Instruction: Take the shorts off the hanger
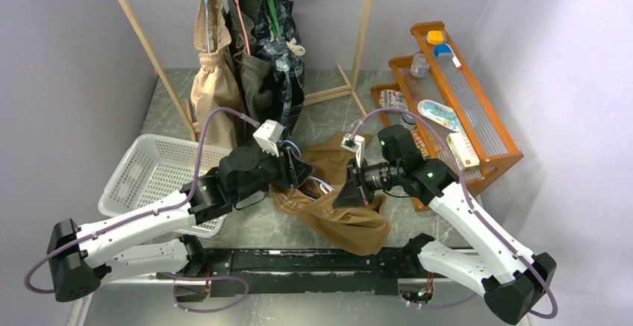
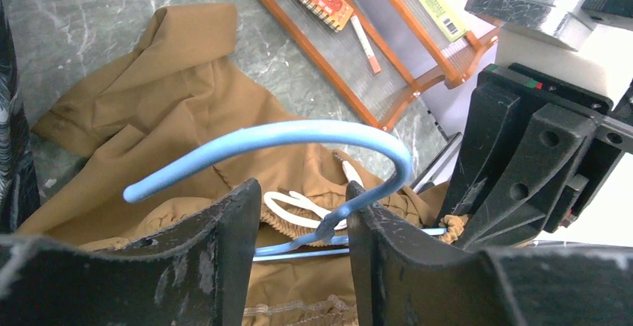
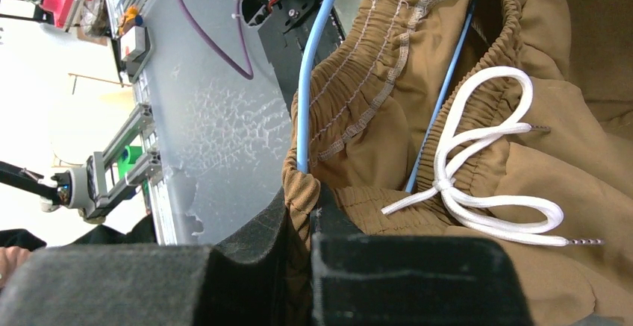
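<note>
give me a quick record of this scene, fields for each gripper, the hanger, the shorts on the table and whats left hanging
left gripper: open, jaws either side of the hook neck of the blue wire hanger
right gripper: shut on the gathered waistband of the tan brown fabric shorts
tan shorts: crumpled on the grey marble table, hanger wire inside the waist
left hanging: light beige shorts, olive green shorts, dark patterned shorts, on the wooden clothes rack
basket: white plastic lattice basket by the left arm
</note>
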Robot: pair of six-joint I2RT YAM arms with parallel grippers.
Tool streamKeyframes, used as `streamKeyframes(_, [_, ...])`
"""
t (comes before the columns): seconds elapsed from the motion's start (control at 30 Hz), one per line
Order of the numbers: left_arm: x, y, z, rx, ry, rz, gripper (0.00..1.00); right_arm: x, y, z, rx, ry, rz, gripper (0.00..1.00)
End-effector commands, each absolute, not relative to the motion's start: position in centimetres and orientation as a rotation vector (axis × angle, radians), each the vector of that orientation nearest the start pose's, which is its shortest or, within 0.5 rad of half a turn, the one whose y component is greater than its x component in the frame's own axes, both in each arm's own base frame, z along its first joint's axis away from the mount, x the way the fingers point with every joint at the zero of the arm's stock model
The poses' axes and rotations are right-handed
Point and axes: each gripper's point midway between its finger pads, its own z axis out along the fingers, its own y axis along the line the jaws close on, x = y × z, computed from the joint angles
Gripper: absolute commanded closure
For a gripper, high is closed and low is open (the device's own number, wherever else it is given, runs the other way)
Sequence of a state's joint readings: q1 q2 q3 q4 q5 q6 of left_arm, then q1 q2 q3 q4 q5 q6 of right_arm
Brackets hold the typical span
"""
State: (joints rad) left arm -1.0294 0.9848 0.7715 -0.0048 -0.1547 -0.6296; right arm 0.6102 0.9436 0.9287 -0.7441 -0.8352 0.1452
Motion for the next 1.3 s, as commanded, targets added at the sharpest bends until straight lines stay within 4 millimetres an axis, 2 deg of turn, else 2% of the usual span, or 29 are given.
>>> streamKeyframes(0.0, [19.2,-31.5,27.9,0.201,1.791,-1.121,0.53,9.9,23.8,23.5,-1.015,2.103,1.367,1.0])
streamKeyframes(0.07, [19.1,-31.3,27.6,0.197,1.802,-1.115,0.62,10.0,23.8,23.3,-1.01,2.109,1.365,1.0])
streamKeyframes(0.13, [19.1,-31.0,27.6,0.171,1.8,-1.118,0.62,9.7,23.8,23.2,-1.019,2.114,1.387,1.0])
streamKeyframes(0.2, [19.1,-30.6,27.9,0.148,1.776,-1.132,0.6,9.5,23.8,23.0,-1.024,2.119,1.403,1.0])
streamKeyframes(0.23, [19.1,-30.5,28.0,0.14,1.766,-1.14,0.55,9.4,23.8,22.9,-1.024,2.123,1.408,1.0])
streamKeyframes(0.27, [19.0,-30.4,28.2,0.133,1.754,-1.151,0.46,9.3,23.8,22.8,-1.024,2.127,1.412,1.0])
streamKeyframes(0.33, [18.9,-30.4,28.4,0.136,1.745,-1.159,0.45,9.3,23.8,22.6,-1.023,2.135,1.411,1.0])
streamKeyframes(0.6, [19.0,-30.7,28.1,0.188,1.778,-1.118,0.84,9.9,24.1,22.9,-1.018,2.132,1.402,1.0])
streamKeyframes(0.67, [19.2,-30.5,27.8,0.176,1.791,-1.095,0.92,10.1,24.0,22.8,-1.0,2.147,1.38,0.92])
streamKeyframes(0.73, [19.5,-30.0,27.6,0.146,1.807,-1.063,0.93,10.9,23.8,22.8,-0.957,2.176,1.315,0.72])
streamKeyframes(0.8, [19.8,-29.3,27.3,0.119,1.819,-1.03,0.93,12.6,23.0,22.6,-0.862,2.225,1.17,0.57])
streamKeyframes(0.87, [20.0,-28.6,27.2,0.1,1.822,-0.999,0.93,14.2,21.8,22.3,-0.758,2.277,1.018,0.45])
streamKeyframes(0.9, [20.1,-28.3,27.1,0.094,1.827,-0.981,0.93,15.0,21.3,23.0,-0.715,2.271,0.959,0.41])
streamKeyframes(1.0, [20.5,-27.5,26.8,0.068,1.848,-0.923,0.93,16.3,19.9,24.3,-0.612,2.258,0.836,0.37])
streamKeyframes(1.07, [20.8,-27.2,26.5,0.067,1.867,-0.881,0.93,16.3,19.6,25.5,-0.587,2.217,0.829,0.33])
streamKeyframes(1.17, [21.1,-27.1,26.6,0.08,1.883,-0.839,0.93,15.9,20.2,26.4,-0.611,2.172,0.892,0.32])
streamKeyframes(1.27, [21.2,-27.3,26.8,0.096,1.893,-0.82,0.93,15.2,21.4,26.1,-0.649,2.175,0.986,0.33])
